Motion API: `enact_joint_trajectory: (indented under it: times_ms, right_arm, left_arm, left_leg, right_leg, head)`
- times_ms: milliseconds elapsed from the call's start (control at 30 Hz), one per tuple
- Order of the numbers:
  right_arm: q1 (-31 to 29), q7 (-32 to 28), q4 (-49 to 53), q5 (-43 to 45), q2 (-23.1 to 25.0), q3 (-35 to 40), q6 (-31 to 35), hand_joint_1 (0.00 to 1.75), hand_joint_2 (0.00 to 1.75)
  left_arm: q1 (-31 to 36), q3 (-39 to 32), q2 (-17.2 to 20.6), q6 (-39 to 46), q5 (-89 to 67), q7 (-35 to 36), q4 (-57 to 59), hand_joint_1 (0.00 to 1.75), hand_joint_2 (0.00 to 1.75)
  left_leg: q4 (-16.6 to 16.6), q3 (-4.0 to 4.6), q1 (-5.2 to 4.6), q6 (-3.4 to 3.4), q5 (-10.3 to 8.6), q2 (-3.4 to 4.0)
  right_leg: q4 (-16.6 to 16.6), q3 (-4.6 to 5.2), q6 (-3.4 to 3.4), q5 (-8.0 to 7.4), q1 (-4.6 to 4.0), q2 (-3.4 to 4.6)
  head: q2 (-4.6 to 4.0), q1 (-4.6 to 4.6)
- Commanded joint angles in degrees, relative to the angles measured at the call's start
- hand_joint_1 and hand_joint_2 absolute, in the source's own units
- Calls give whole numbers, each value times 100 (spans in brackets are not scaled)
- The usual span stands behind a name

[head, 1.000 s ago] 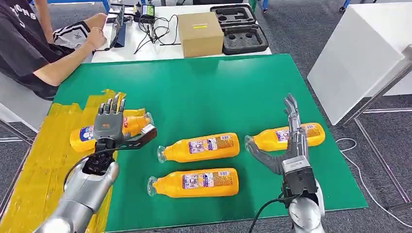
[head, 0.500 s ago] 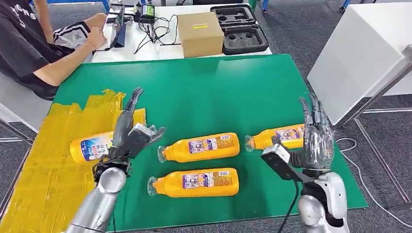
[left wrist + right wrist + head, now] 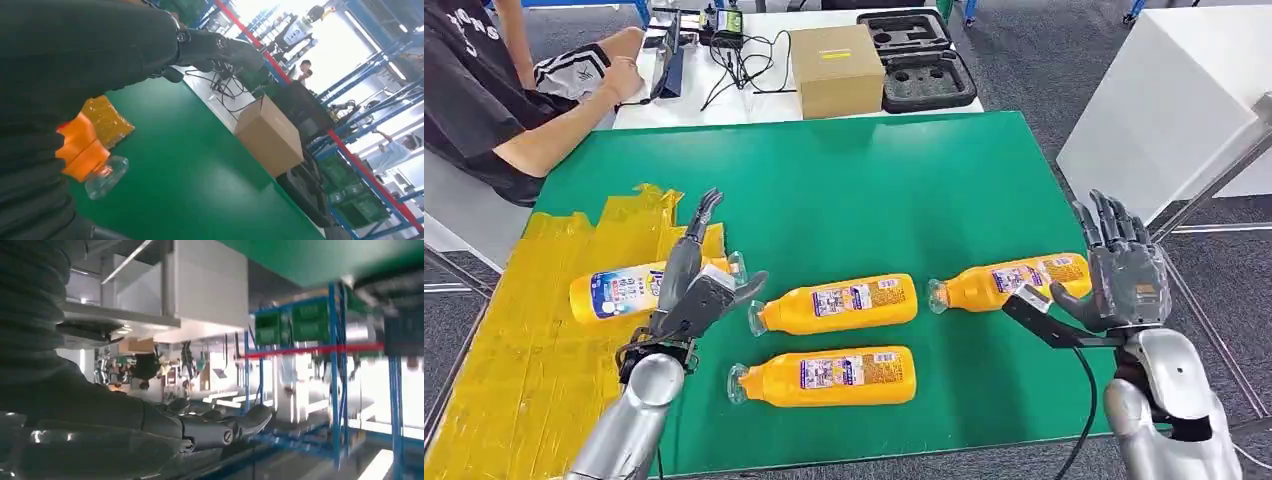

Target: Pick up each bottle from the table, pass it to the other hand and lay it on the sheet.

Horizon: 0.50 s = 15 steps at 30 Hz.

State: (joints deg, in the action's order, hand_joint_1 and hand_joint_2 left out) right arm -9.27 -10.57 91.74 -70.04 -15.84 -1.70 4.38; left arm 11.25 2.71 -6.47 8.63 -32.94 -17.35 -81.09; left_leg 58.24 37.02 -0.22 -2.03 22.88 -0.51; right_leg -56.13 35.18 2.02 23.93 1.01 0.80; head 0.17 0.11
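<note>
- Green mat-covered table (image 3: 844, 190): spans the middle of the scene; four orange plastic bottles lie on their sides on or beside it.
- Yellow crinkled sheet (image 3: 514, 340): covers the table's left part, reaching the near left corner.
- Brown cardboard box (image 3: 835, 56): stands on a white table at the far side, just left of a black foam tray (image 3: 919, 58); a seated person's forearm (image 3: 574, 120) rests at the far left.
- Sheet bottle (image 3: 619, 293): lies mostly on the yellow sheet, clear cap end pointing right.
- Centre bottle (image 3: 836, 303): lies on the green mat, cap to the left.
- Near bottle (image 3: 824, 376): lies just nearer than the centre bottle, cap to the left.
- Right bottle (image 3: 1009, 280): lies near the table's right edge, cap to the left.
- Left hand (image 3: 689, 285): raised beside the sheet bottle's neck, fingers extended and apart, holding nothing.
- Right hand (image 3: 1114, 280): raised at the right bottle's far-right end, fingers spread, thumb toward the bottle, holding nothing.
</note>
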Motion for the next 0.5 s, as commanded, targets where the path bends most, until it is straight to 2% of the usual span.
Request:
enact_joint_trajectory:
  times_ms: [33, 67, 133, 267, 433, 500]
  right_arm:
    - [-156, -373, -1113, 360, -846, -26, -624, 0, 175]
    - [-156, -373, -1113, 360, -846, -26, -624, 0, 175]
    - [-338, -454, -1398, 583, -1033, 122, -1051, 0, 175]
    - [-943, -642, -2382, 889, -1213, 410, -1513, 0, 175]
    - [-1647, -758, -3293, 951, -1164, 968, -1664, 0, 175]
    - [-1724, -755, -3381, 937, -1128, 1041, -1670, 0, 175]
  left_arm:
    - [171, 198, -15, -24, 124, -150, 705, 0, 175]
    - [171, 198, -15, -24, 124, -150, 705, 0, 175]
    - [224, 248, 22, -57, 175, -177, 761, 0, 175]
    - [380, 291, -2, -101, 277, -184, 941, 0, 175]
    - [572, 263, -27, -86, 355, -178, 1083, 0, 175]
    - [583, 255, -25, -80, 363, -173, 1100, 0, 175]
  left_leg:
    - [-5, -12, 1, 4, 0, -13]
    - [-6, -34, 2, 10, 10, -13]
    - [-6, -30, 1, 11, 11, -1]
    - [-2, -19, 0, 7, 6, 7]
    - [-1, -14, 3, 5, 4, 19]
    - [-2, -13, 3, 3, 2, 20]
  right_leg:
    - [8, -18, -4, 2, -2, -16]
    - [11, -42, -8, 10, -5, -21]
    - [9, -37, -9, 7, -5, -9]
    - [6, -22, -6, 0, -3, -2]
    - [6, -16, -5, -6, -6, 11]
    - [6, -15, -2, -8, -6, 11]
  head:
    - [0, 0]
    - [0, 2]
    - [0, 0]
    - [0, 0]
    - [0, 0]
    - [0, -2]
